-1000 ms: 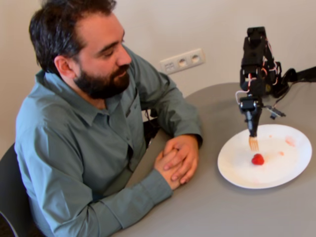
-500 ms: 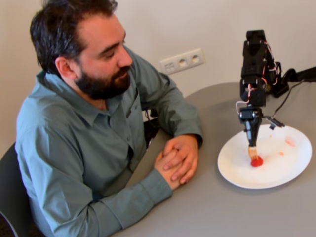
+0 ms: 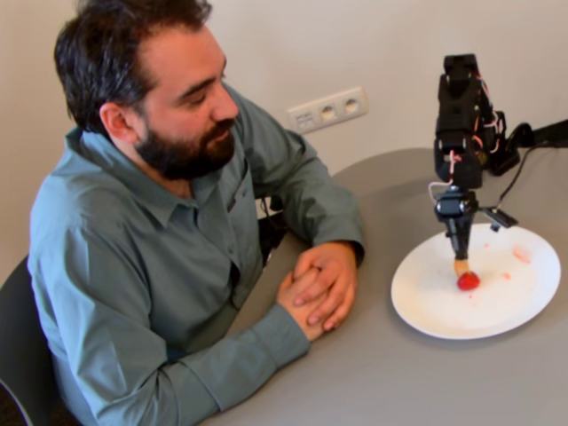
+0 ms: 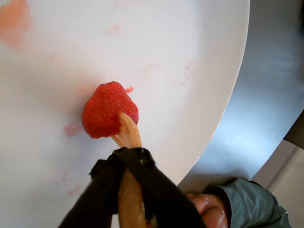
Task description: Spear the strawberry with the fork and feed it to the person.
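Wrist view shows the fork (image 4: 127, 137) pressed into the strawberry (image 4: 108, 110) on the plate (image 4: 199, 42); finger state of the gripper (image 3: 460, 232) unclear.

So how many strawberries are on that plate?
1: the strawberry lies left of centre on the white plate in the fixed view, with the fork pressed into it.
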Controlling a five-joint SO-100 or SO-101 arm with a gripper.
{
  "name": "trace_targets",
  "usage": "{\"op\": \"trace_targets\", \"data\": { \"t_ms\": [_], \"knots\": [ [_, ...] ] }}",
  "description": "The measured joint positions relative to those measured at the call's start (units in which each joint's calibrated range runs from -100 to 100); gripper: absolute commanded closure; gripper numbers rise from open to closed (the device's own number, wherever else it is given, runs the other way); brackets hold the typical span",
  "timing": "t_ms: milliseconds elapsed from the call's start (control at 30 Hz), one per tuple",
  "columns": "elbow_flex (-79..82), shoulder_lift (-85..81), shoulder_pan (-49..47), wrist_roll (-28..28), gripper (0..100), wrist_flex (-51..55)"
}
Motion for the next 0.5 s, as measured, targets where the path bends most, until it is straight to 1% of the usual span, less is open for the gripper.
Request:
{"op": "trace_targets", "data": {
  "t_ms": [67,400,433,500],
  "knots": [
    [-1.45,2.11,0.0,-0.05,98,0.0],
    [-1.54,2.28,0.0,-0.05,98,0.51],
    [-5.16,2.02,-0.08,-0.05,98,5.41],
    [-7.07,1.43,-0.25,0.05,98,7.64]
  ]
}}
